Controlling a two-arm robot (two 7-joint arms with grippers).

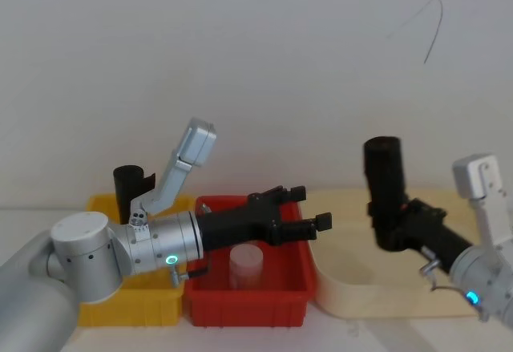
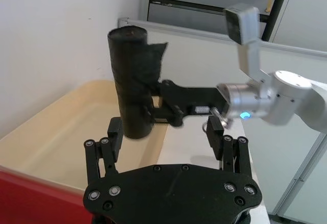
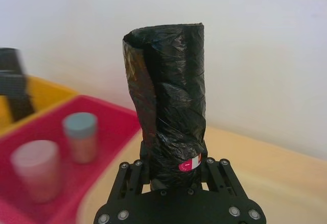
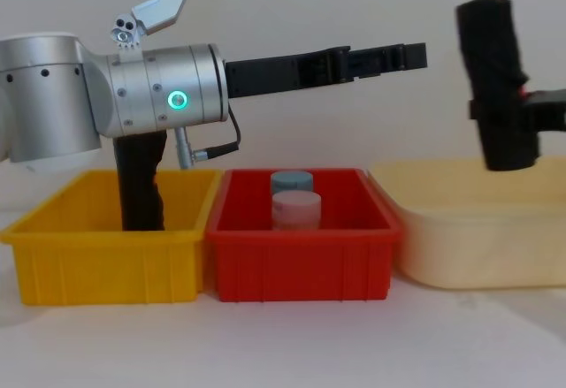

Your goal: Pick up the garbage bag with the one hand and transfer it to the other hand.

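The garbage bag [image 1: 383, 180] is a thick black crinkled roll held upright in the air over the cream tray. My right gripper [image 1: 390, 230] is shut on its lower end, where a small red mark [image 3: 190, 164] shows beside the fingers. In the right wrist view the garbage bag [image 3: 171, 112] rises straight out of the right gripper [image 3: 176, 172]. My left gripper [image 1: 311, 208], on the arm with the green ring, hangs open over the red bin and points at the bag, with a gap between them. The left wrist view has the left gripper [image 2: 164, 127] with nothing in it and the garbage bag [image 2: 132, 91] beyond.
A yellow bin [image 4: 106, 264] at the left holds a slimmer black roll [image 4: 140, 185]. The red bin [image 4: 301, 269] in the middle holds a blue-grey cylinder [image 4: 292, 180] and a pale pink one [image 4: 296, 207]. The cream tray [image 4: 478, 247] lies at the right. A white wall stands close behind.
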